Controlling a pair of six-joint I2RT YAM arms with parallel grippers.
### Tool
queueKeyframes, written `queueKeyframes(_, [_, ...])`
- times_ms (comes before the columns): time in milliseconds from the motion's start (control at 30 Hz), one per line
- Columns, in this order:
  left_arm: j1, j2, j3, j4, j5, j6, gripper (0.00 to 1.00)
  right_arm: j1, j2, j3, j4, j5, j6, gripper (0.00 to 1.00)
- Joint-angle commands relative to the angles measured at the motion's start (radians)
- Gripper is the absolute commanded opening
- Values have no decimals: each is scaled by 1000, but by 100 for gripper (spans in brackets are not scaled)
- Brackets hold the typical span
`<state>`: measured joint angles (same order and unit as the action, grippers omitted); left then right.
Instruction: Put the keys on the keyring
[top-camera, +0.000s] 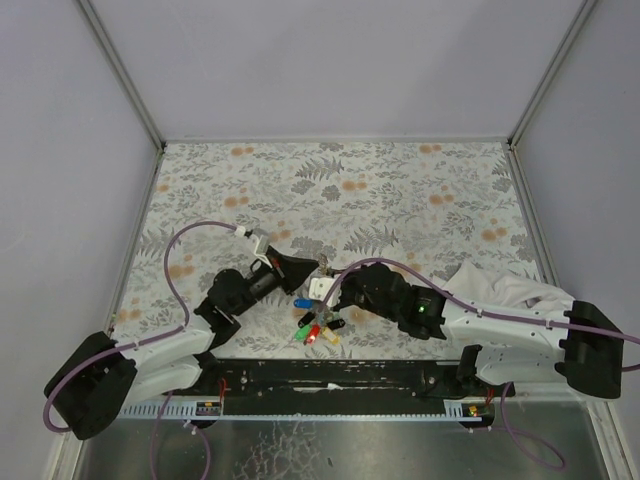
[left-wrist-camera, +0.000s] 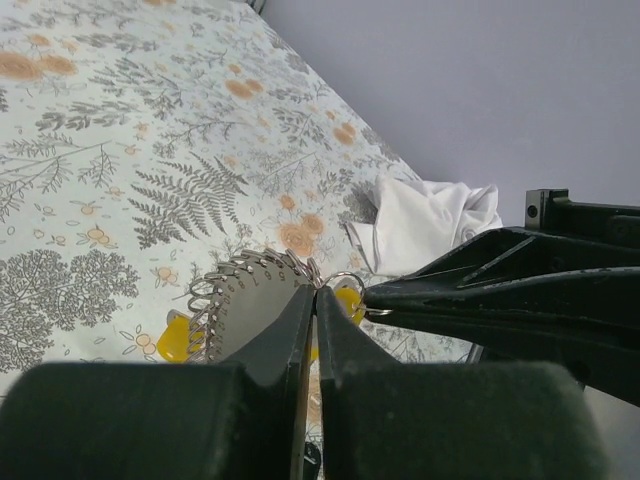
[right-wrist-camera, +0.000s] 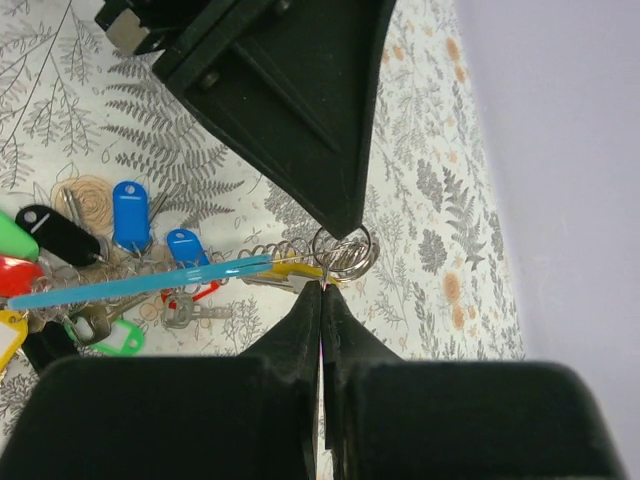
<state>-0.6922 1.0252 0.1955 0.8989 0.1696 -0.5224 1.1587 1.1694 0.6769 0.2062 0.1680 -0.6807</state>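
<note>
From above, the left gripper (top-camera: 316, 270) and the right gripper (top-camera: 337, 290) meet nose to nose over the flowered table (top-camera: 400, 190). The keys (top-camera: 316, 328) hang in a bunch in the air just to the near side of both tips, showing blue, green, red, yellow and black heads. A white cloth (top-camera: 490, 282) is bunched behind the right gripper, along its arm. The keyring is too small to pick out from up here.

At the left wrist, the left gripper's fingers (left-wrist-camera: 290, 330) are pressed flat together with no gap. The keyring (left-wrist-camera: 345, 279) sits right at their tips. A wire coil (left-wrist-camera: 215, 292) runs off to one side of them, and the yellow key (left-wrist-camera: 175, 340) peeks out from under it. The right gripper (left-wrist-camera: 370, 297) comes in from the other side, its point touching the metal beside the keyring. I cannot tell whether the left tips actually pinch anything.

At the right wrist, the right gripper's fingers (right-wrist-camera: 300, 330) are also clamped together. The keyring (right-wrist-camera: 342, 250) stands just ahead of their tips, caught between them and the left gripper (right-wrist-camera: 345, 228), which points down onto its far rim. The yellow key (right-wrist-camera: 295, 270) ends right at the right tips. Whether those tips grip the key or the keyring I cannot tell. A pale blue strap (right-wrist-camera: 130, 283) and the coil (right-wrist-camera: 262, 255) lead away sideways to the keys (right-wrist-camera: 130, 212).
</note>
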Motion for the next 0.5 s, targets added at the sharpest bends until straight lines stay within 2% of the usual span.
queueKeyframes(0, [15, -57, 22, 24, -161, 72, 4, 20, -54, -13, 25, 31, 28, 0])
queueKeyframes(200, [18, -177, 30, -122, -251, 168, 32, 14, 22, 78, 19, 83, 1, 0])
queueKeyframes(300, [24, -250, 28, -203, -304, 209, 38, -17, 78, 128, 47, 61, -16, 0])
queueKeyframes(467, [31, -352, 12, -316, -414, 273, 45, -132, 203, 272, 50, -77, 32, 0])
